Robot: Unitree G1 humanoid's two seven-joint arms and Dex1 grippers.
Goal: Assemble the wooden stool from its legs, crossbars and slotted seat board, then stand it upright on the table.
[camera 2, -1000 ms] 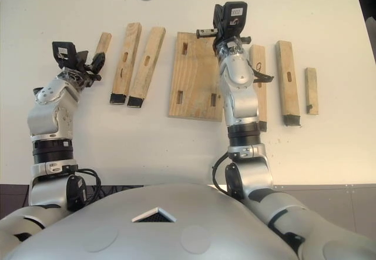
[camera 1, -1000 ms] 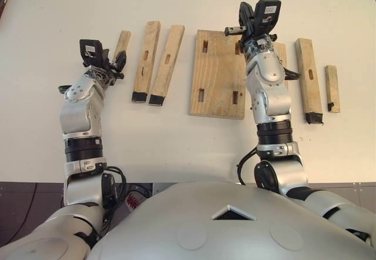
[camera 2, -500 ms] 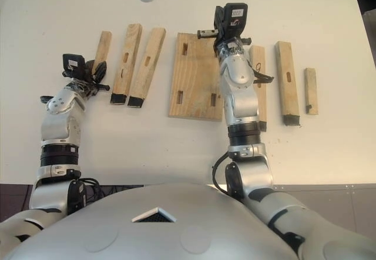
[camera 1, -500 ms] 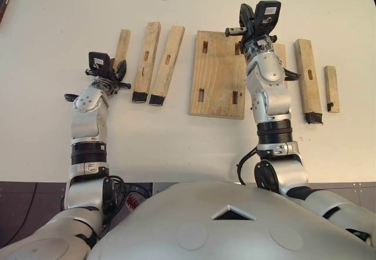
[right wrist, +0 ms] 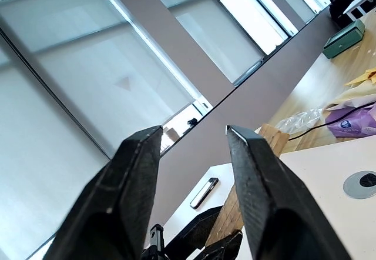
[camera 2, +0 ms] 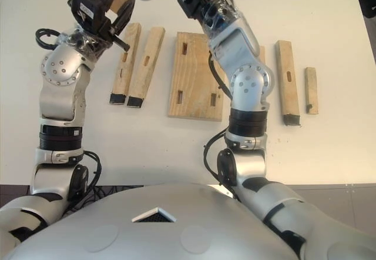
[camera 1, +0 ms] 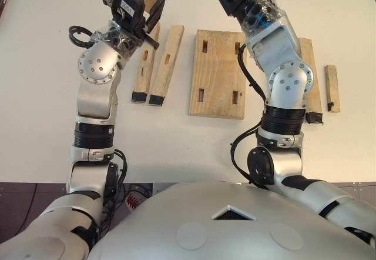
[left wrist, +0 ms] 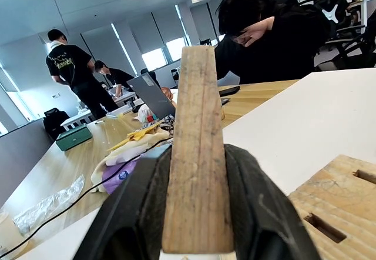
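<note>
A short wooden crossbar (left wrist: 198, 95) is clamped between the two black fingers (left wrist: 138, 213) of the left gripper (left wrist: 197, 172), with its free end sticking out past the fingertips. It is held in the air above the table (camera 1: 47, 125), over the far ends of two legs (camera 1: 143, 72). The right gripper (right wrist: 192, 132) is seen high over the far edge of the slotted seat board (camera 1: 217, 75), its fingers parted with nothing between them. The board is laid flat on the white table between the two arms. It is a pale rectangle of rough-grained wood pierced by four small rectangular slots. The two legs to its left are tapered bars, each cut with one slot and capped in black at the near end. Another capped leg (camera 1: 315, 98) and a second short crossbar (camera 1: 332, 88) are laid to the right.
</note>
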